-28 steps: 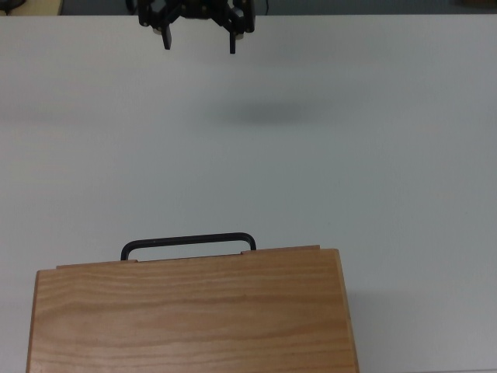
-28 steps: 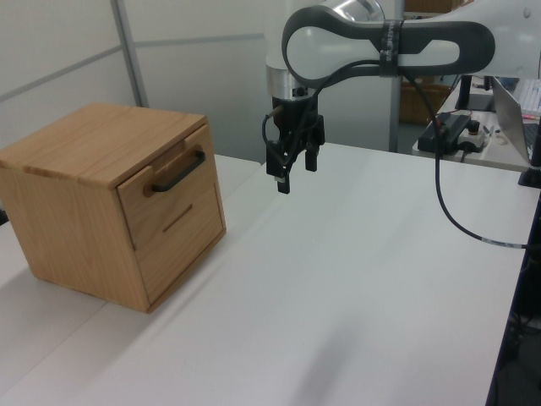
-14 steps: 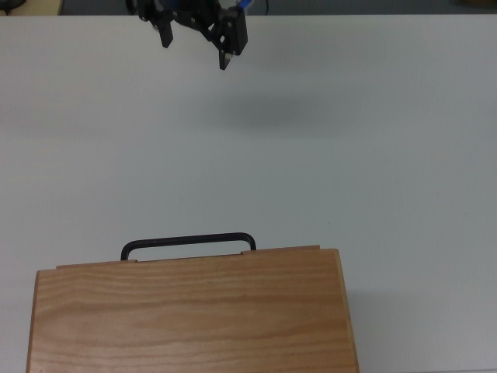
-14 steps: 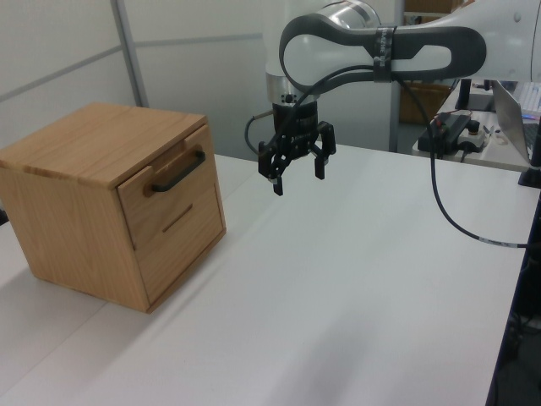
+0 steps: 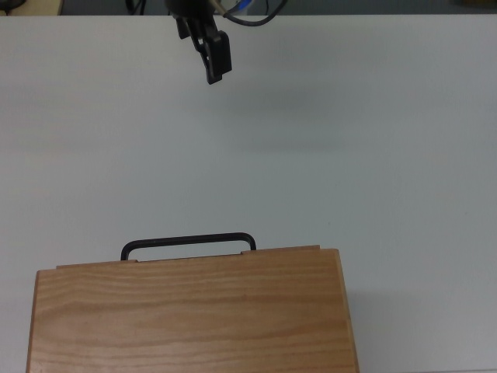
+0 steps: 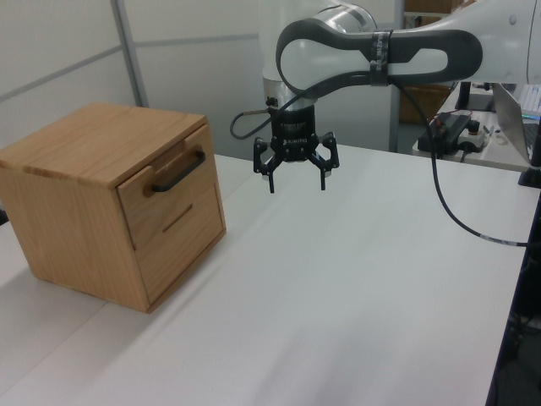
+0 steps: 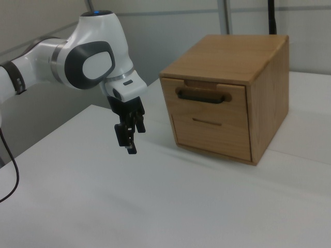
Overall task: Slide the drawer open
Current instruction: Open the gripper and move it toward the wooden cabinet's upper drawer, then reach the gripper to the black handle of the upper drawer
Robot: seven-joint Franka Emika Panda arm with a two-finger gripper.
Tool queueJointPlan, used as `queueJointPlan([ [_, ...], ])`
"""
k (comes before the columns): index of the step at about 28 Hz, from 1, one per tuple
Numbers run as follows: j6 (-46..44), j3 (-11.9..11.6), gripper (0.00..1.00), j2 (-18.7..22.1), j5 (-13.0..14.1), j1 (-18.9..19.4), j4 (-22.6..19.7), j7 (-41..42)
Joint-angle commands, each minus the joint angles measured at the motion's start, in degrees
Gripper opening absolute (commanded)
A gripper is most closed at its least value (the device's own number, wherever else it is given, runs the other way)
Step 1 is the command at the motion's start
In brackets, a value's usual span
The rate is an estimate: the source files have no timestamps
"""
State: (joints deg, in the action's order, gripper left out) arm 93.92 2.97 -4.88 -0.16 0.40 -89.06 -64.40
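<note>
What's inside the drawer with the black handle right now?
Nothing inside shows: the drawer is shut, its front panel near flush with the cabinet, so its contents are hidden. Only the handle shows. The open gripper hangs apart, over the table.

drawer in cabinet, pincer apart

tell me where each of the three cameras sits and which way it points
Top view: overhead, looking straight down on the white table, the cabinet top and the drawer handle; only the gripper shows.
Left view: beside the table, angled down, drawer front at the left view's left; gripper open, with the arm.
Right view: opposite side, drawer at the right view's right; arm and gripper at its left.
Shared: all show the gripper hanging clear of the handle.
</note>
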Motion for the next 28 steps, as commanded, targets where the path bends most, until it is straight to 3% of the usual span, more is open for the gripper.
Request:
queueJointPlan([
  [1,-0.76,-0.25,1.0,0.13,1.04,0.31,0.2,-9.42],
  [5,1.34,-0.25,1.0,0.22,1.04,0.39,0.2,-16.27],
  [9,9.25,-0.25,1.0,0.04,0.96,0.31,-0.42,-23.66],
  [16,22.15,-0.16,1.0,-1.1,1.04,0.4,-2.87,-26.39],
  [18,30.76,-0.16,1.0,-2.85,0.96,0.48,-3.84,-28.32],
  [28,50.36,-0.25,1.0,-8.47,0.69,0.48,-3.85,-28.5],
])
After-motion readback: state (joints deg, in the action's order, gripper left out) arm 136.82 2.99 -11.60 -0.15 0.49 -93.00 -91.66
